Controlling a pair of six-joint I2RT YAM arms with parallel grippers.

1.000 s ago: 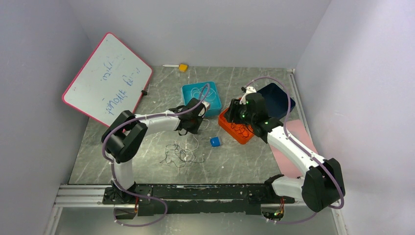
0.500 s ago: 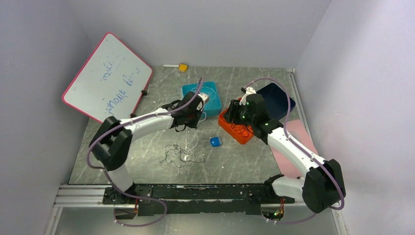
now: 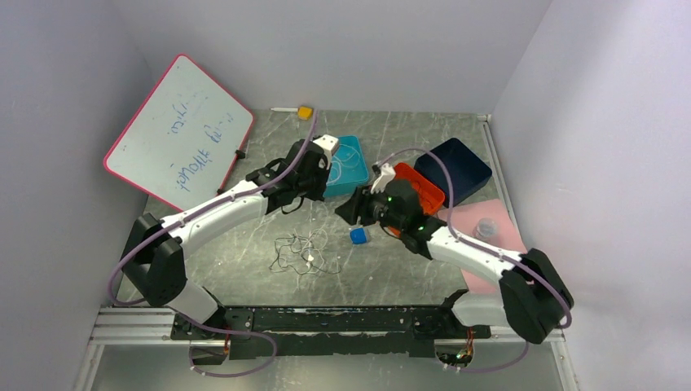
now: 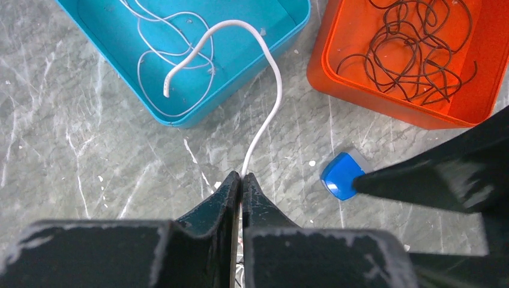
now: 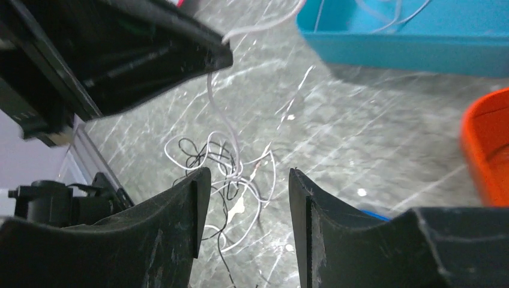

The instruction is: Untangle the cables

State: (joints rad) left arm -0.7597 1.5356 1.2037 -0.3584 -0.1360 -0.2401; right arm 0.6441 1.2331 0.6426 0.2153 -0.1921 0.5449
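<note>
The left gripper (image 4: 240,178) is pinching 1 thin white cable (image 4: 273,102) rising from the black-and-white tangle (image 3: 304,252), while the right gripper (image 5: 249,180) is hanging spread, empty.

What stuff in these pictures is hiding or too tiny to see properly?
Top view: the writing on the whiteboard is too small to read.
Left wrist view: the lower part of the white cable is hidden behind the shut left gripper.
Right wrist view: the orange tray is cut off by the right edge.
Top view: the small clear thing on the pink mat is too small to name.
</note>
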